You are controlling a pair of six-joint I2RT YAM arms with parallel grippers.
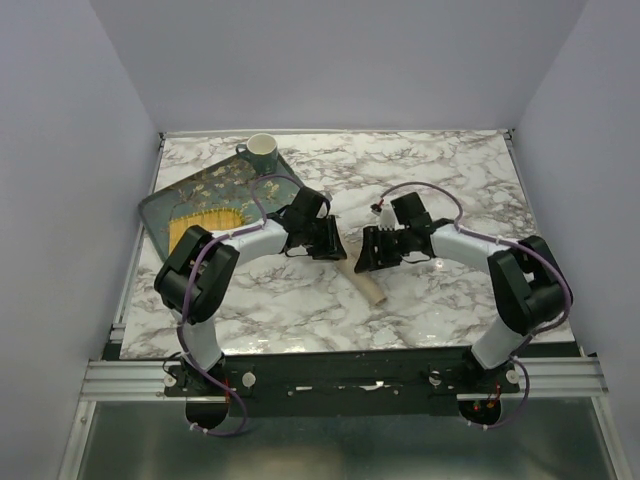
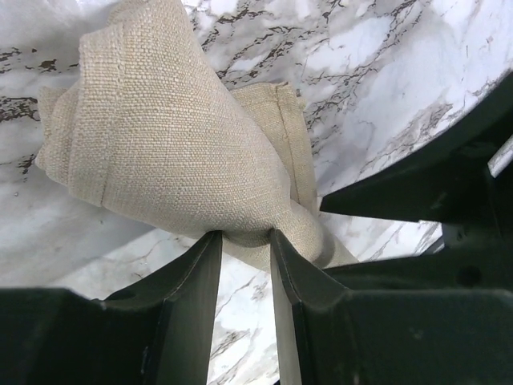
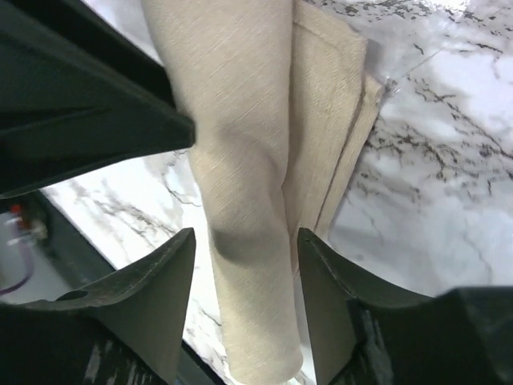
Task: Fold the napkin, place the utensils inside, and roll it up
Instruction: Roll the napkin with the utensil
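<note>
The beige napkin (image 1: 367,286) lies rolled into a narrow tube on the marble table (image 1: 450,170), between my two grippers. My left gripper (image 1: 334,246) is shut on one bunched end of the napkin (image 2: 176,152), the cloth pinched between its fingertips (image 2: 210,250). My right gripper (image 1: 366,256) stands open astride the roll (image 3: 240,160), and its fingers (image 3: 172,265) are clear of the cloth on both sides. A hemmed flap lies flat beside the roll. The utensils are hidden from view.
A dark teal floral tray (image 1: 195,190) sits at the back left with a yellow item (image 1: 205,222) on it. A dark grey-green cup (image 1: 262,150) stands at the tray's far corner. The two grippers are close together, nearly touching.
</note>
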